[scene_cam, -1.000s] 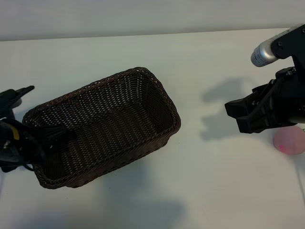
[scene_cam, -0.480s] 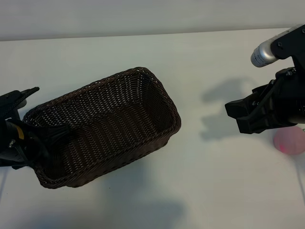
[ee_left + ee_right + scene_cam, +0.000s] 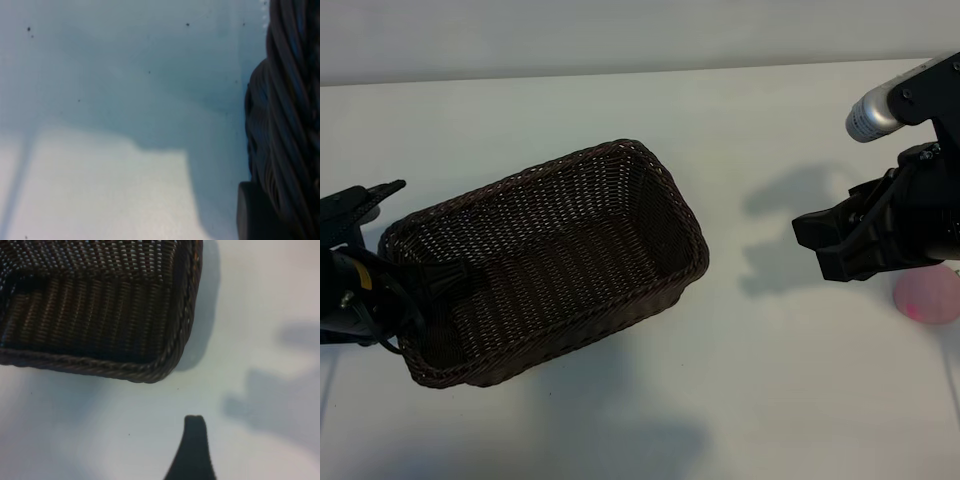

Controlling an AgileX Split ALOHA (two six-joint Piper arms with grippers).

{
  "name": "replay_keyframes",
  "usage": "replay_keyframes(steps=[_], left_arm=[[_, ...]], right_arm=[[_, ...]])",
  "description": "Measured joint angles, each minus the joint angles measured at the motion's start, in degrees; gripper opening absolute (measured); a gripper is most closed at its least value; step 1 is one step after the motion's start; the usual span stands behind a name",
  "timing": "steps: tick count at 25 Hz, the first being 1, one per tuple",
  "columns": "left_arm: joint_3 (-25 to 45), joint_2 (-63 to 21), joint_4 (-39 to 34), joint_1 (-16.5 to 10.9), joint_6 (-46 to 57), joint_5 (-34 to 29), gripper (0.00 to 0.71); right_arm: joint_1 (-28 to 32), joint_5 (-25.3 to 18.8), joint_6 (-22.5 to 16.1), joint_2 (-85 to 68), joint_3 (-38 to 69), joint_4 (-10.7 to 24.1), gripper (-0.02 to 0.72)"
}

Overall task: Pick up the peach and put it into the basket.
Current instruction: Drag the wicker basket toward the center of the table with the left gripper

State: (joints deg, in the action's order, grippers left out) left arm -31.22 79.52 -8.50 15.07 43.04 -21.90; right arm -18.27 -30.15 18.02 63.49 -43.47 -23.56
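Observation:
The dark-brown wicker basket [image 3: 620,165] lies slanted at centre-left of the white table. My left gripper [image 3: 420,285] sits at its left end, closed across the braided rim [image 3: 287,100]. One finger [image 3: 448,277] reaches inside the basket and another finger [image 3: 252,212] presses against the rim's outside. The pale-pink peach [image 3: 928,296] rests on the table at the far right edge, partly hidden by my right arm. My right gripper [image 3: 820,245] hangs open above the table just left of the peach, pointing toward the basket, with nothing in it. The right wrist view shows one finger [image 3: 194,450] and a basket corner [image 3: 165,365].
Bare white tabletop [image 3: 760,390] lies between the basket and the right gripper and along the front. A pale wall [image 3: 620,30] runs behind the table's far edge.
The left gripper's fingers have closed in on the basket's left rim. The basket has slid a little to the right and turned slightly. The right arm and the peach have stayed put.

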Motion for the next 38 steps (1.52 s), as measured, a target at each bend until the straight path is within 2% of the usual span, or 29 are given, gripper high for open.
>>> replay_keyframes(steps=[7, 17, 30, 38], left_arm=[[0.0, 0.0, 2.92, 0.0, -1.92, 2.07, 0.2], [0.18, -2.53, 18.71, 0.0, -17.38, 5.12, 0.177], [0.26, -6.87, 22.48, 0.0, -21.76, 5.95, 0.17], [0.31, -8.52, 27.03, 0.0, -22.35, 9.62, 0.17]], right_arm=[[0.0, -1.03, 0.0, 0.0, 0.0, 0.0, 0.58], [0.0, -1.27, 0.0, 0.0, 0.0, 0.0, 0.58], [0.0, -1.27, 0.0, 0.0, 0.0, -0.05, 0.58], [0.0, -1.55, 0.0, 0.0, 0.0, -0.05, 0.58]])
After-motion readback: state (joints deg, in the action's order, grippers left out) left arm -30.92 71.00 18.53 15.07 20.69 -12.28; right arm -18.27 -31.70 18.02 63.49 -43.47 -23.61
